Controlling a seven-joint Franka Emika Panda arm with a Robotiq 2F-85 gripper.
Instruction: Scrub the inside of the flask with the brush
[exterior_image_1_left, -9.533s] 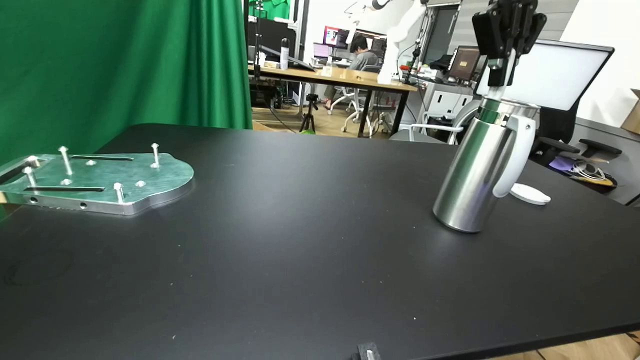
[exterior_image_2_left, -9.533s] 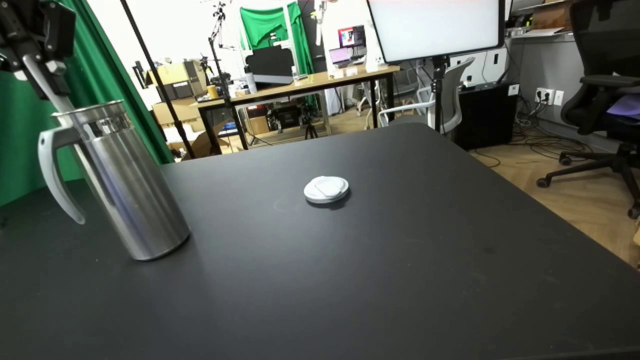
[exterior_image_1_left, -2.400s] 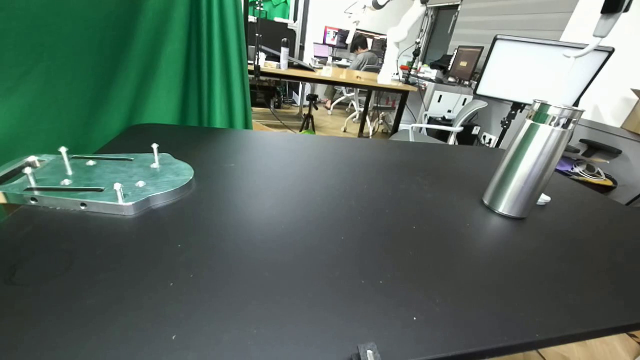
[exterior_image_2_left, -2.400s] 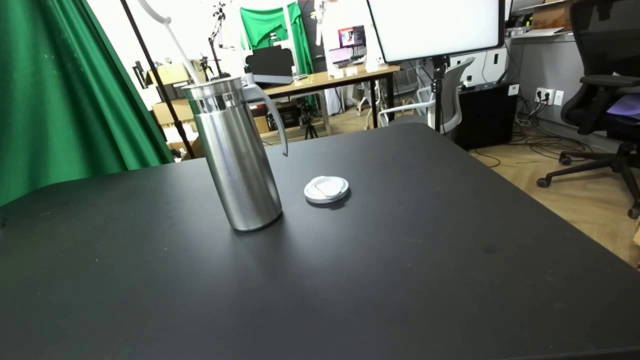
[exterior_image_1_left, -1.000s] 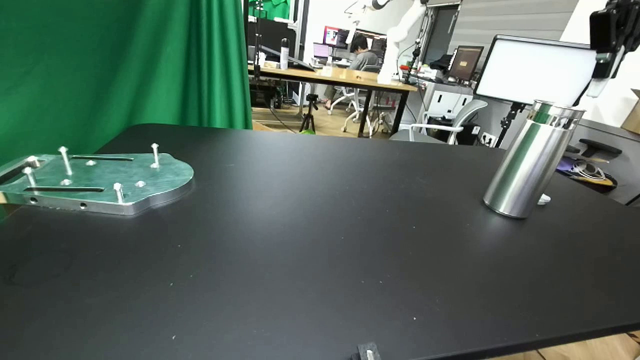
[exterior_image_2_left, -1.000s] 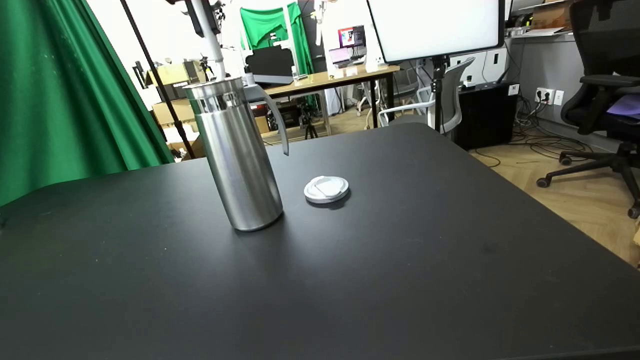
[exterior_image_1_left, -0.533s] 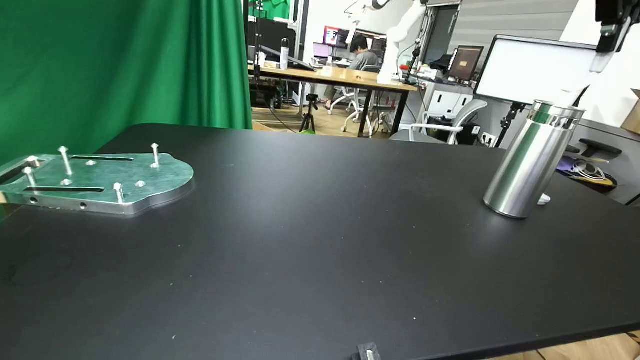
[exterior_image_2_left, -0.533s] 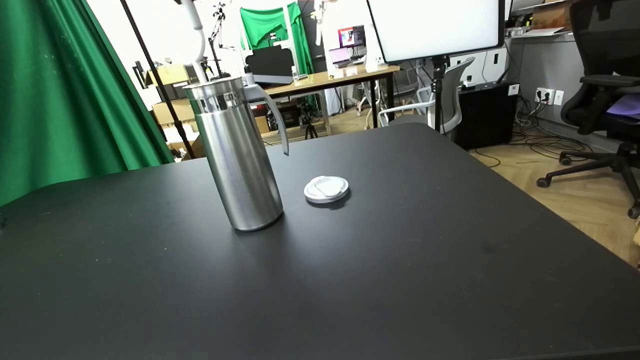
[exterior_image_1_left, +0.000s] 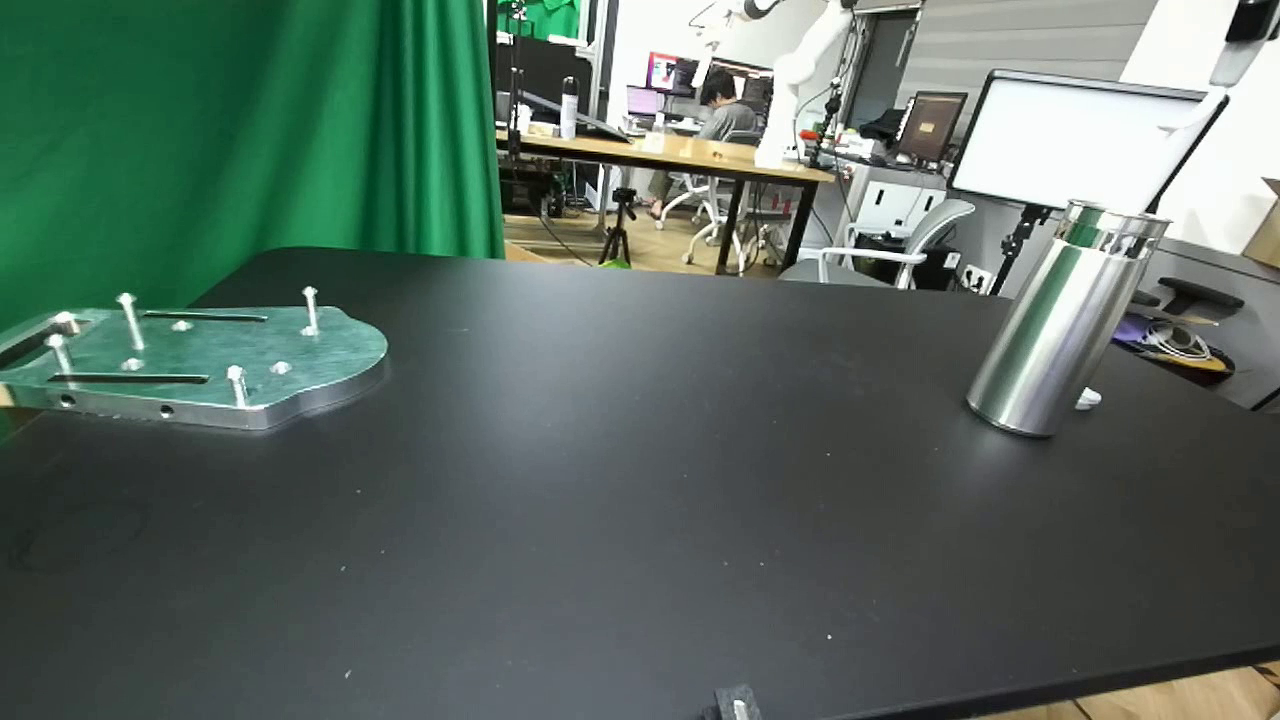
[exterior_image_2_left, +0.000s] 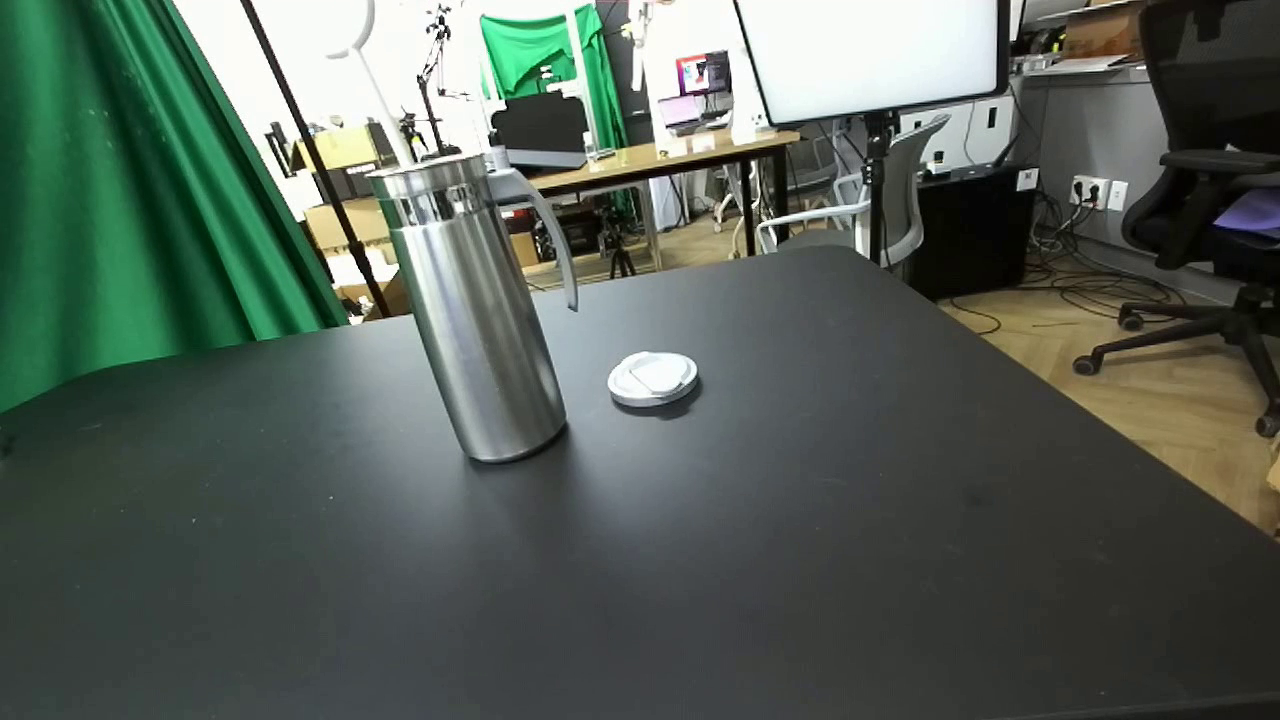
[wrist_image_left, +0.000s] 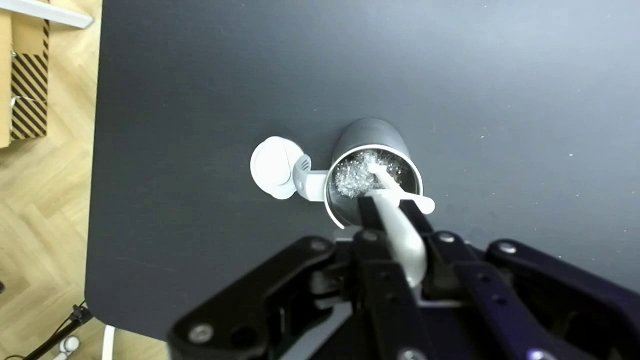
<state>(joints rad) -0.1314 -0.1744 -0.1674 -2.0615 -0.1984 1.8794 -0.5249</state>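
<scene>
The flask (exterior_image_1_left: 1060, 320) stands on the black table in both exterior views (exterior_image_2_left: 485, 330), its handle toward the white lid. My gripper (wrist_image_left: 391, 210) is shut on the brush's white handle (wrist_image_left: 400, 235), above the flask's mouth. In an exterior view only its dark fingertip (exterior_image_1_left: 1252, 20) shows at the top right corner. The brush (exterior_image_1_left: 1195, 118) has a bent white handle and a thin stem (exterior_image_2_left: 385, 110) that runs down into the mouth. In the wrist view the flask (wrist_image_left: 370, 135) holds a glittering mass that looks like the bristles; the lower brush head is hidden.
The white lid (exterior_image_2_left: 652, 378) lies on the table (exterior_image_2_left: 800, 520) close to the flask's handle. A greenish metal plate with upright pegs (exterior_image_1_left: 220, 350) lies at the table's far side from the flask. A monitor (exterior_image_1_left: 1080, 140) stands beyond the table edge.
Since 9.5 s ago the flask has shifted toward the lid and turned its handle that way. The brush went down into the flask, then rose in the last second. The flask stayed put lately.
</scene>
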